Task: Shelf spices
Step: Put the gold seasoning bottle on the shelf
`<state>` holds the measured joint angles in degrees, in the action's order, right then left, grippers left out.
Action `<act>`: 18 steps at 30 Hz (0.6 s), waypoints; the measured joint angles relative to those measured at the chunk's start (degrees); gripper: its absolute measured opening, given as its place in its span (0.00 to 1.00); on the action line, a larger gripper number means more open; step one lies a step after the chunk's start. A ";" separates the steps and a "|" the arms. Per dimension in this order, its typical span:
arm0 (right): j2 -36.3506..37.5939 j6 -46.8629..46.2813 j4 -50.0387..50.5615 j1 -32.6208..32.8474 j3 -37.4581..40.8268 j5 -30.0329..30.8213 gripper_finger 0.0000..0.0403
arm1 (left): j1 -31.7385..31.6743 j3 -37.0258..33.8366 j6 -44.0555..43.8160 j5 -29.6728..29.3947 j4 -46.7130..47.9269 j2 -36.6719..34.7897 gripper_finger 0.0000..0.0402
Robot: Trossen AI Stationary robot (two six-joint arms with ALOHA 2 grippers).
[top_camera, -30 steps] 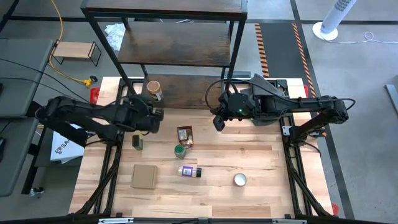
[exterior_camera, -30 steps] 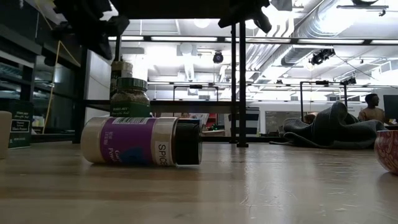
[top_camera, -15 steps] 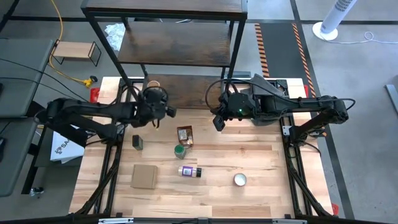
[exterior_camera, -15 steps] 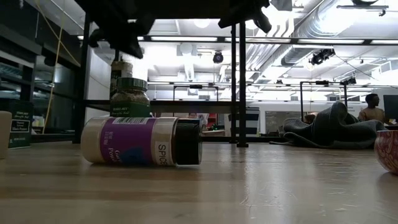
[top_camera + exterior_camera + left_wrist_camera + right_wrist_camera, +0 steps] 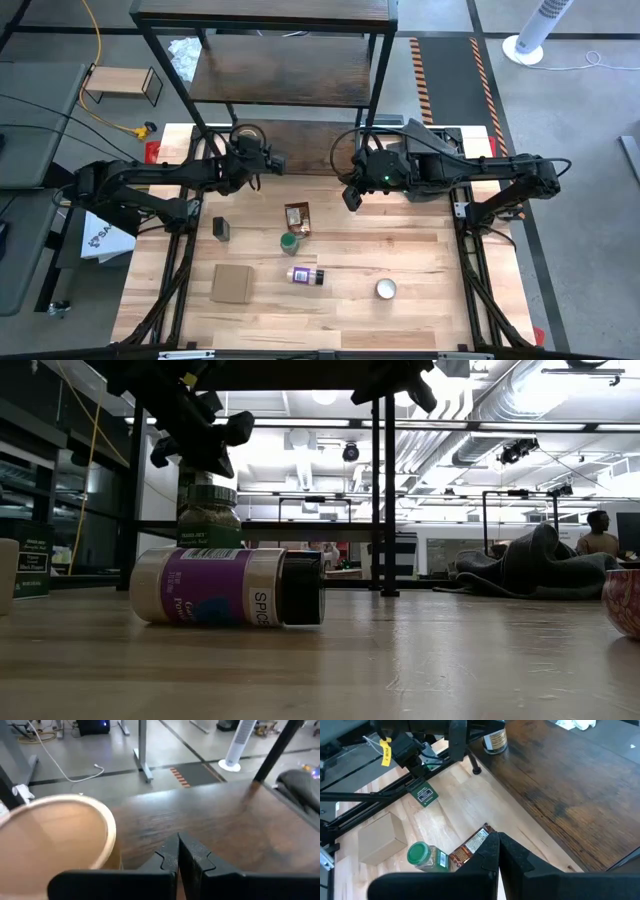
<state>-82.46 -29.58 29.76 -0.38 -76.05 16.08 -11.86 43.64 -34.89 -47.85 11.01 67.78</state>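
The shelf (image 5: pixel 290 70) stands at the table's far edge. The tan-lidded jar (image 5: pixel 245 135) stands upright on its bottom board (image 5: pixel 310 148). My left gripper (image 5: pixel 270 160) is shut and empty just right of that jar (image 5: pixel 55 835), over the board. My right gripper (image 5: pixel 350 196) is shut and empty above the table, near the board's front edge. The brown-orange pouch (image 5: pixel 297 216), the green-lidded jar (image 5: pixel 289 242) and the small dark tin (image 5: pixel 220 229) are on the table. The purple-labelled jar (image 5: pixel 225 587) lies on its side.
A cardboard box (image 5: pixel 231 283) and a round silvery disc (image 5: pixel 386 289) lie near the table's front. The shelf's black frame posts (image 5: pixel 375 100) stand beside both grippers. A small pale wood stand (image 5: pixel 122 82) sits off the table at far left.
My left gripper has gone toward the table's far edge and a little to the right, from over the table onto the shelf's bottom board beside the tan-lidded jar. Its fingers stay shut.
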 joint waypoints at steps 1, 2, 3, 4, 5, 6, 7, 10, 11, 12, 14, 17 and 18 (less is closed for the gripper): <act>0.00 0.02 -0.03 0.00 0.00 0.16 0.00 | -0.60 0.00 0.50 0.45 -0.99 0.12 0.00; 0.00 0.02 -0.03 0.00 0.00 0.26 0.00 | -1.24 0.00 1.26 1.24 -2.07 0.23 0.00; 0.00 0.02 -0.02 0.00 0.00 0.26 0.00 | -1.91 0.00 2.41 2.26 -3.31 0.43 0.00; 0.00 0.02 -0.02 0.00 0.00 0.26 0.00 | -2.66 0.00 3.62 3.32 -4.47 0.79 0.00; 0.00 0.02 -0.02 0.00 0.00 0.26 0.00 | -3.37 0.00 4.87 4.56 -5.78 1.16 0.00; 0.00 0.02 -0.04 0.00 0.00 0.28 0.00 | -4.11 0.00 6.14 6.11 -7.02 1.49 0.00; 0.00 0.00 -0.03 0.00 0.00 0.27 0.00 | -4.83 0.00 7.33 7.42 -8.12 1.83 0.00; 0.00 0.00 -0.03 0.00 0.00 0.26 0.00 | -6.70 0.00 9.08 11.31 -9.89 2.78 0.00; 0.00 0.00 -0.04 0.00 0.00 0.26 0.00 | -7.08 0.00 9.11 11.79 -9.34 2.93 0.00; 0.00 0.00 -0.02 0.00 0.00 0.26 0.00 | -7.34 0.00 9.10 11.76 -8.63 2.94 0.00; 0.00 0.00 -0.04 0.00 0.00 0.26 0.00 | -7.43 0.00 9.10 11.33 -7.97 2.79 0.00; 0.00 0.00 -0.04 0.00 0.00 0.26 0.00 | -7.43 0.00 10.46 11.28 -7.64 2.70 0.00; 0.00 0.00 -0.02 0.00 0.00 0.26 0.00 | -7.41 0.00 10.58 11.53 -7.72 2.70 0.00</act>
<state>-82.46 -29.58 29.74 -0.38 -76.05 16.34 -19.27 43.64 -24.32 -36.33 3.29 70.48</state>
